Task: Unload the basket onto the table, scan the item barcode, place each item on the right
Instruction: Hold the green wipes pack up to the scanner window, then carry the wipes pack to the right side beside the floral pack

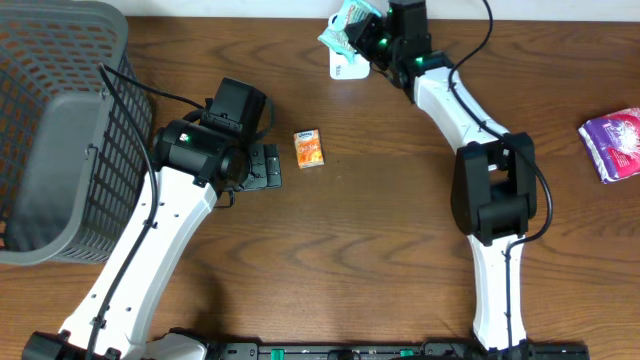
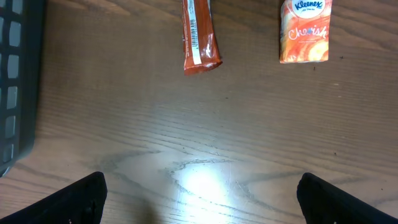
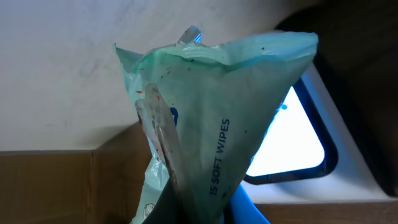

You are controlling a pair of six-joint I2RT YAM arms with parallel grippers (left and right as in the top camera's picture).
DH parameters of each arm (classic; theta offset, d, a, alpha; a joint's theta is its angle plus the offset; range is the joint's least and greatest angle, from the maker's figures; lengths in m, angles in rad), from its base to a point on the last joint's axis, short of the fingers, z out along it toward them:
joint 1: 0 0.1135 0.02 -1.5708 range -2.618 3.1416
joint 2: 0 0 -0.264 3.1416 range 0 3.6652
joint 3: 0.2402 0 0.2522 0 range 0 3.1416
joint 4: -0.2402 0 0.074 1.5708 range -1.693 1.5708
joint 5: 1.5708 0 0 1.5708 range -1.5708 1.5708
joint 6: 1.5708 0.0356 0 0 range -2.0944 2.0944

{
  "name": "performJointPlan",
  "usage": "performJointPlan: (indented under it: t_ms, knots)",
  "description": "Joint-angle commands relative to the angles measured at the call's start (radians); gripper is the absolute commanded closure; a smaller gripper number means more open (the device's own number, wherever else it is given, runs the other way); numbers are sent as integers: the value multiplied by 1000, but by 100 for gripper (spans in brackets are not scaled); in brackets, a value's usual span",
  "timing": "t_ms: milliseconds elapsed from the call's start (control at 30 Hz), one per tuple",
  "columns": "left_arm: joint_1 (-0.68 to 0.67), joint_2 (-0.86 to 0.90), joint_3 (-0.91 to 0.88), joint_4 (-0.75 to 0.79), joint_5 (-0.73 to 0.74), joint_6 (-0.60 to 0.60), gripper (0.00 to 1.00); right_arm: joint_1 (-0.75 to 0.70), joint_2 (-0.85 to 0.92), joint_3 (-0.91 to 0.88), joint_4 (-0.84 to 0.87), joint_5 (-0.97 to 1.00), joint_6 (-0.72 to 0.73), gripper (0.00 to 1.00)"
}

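Quick count, here we go. One worktop (image 1: pixel 380 220). Two robot arms on it: a left arm (image 1: pixel 150 250) and a right arm (image 1: pixel 490 200). That means two hands as well, one left hand (image 2: pixel 200 199) and one right hand (image 1: pixel 372 38). One grey mesh basket (image 1: pixel 60 60). Now the packets, four in all and no two alike: one orange tissue pack (image 1: pixel 308 148), one red-brown bar wrapper (image 2: pixel 199 37), one teal wipes pack (image 3: pixel 217 124), one purple packet (image 1: pixel 615 142). And one white scanner (image 1: pixel 345 68).
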Motion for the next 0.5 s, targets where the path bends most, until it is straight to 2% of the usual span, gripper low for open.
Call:
performJointPlan:
  t_ms: [0,133,233,367,467]
  knots:
    - [2,0,5,-3,-6,14,2,-67,-17,33,-15,-95,-64,99]
    - [2,0,5,-3,-6,14,2,-173,-50,33,-112,-202,-70,99]
    - [2,0,5,-3,-6,14,2,-265,-89,33,-259,-225,-160,99]
    - [2,0,5,-3,-6,14,2,-402,-157,33,-549,-122,-347,99]
    - [2,0,5,-3,-6,14,2,-488,-187,33,-706,-11,-446,99]
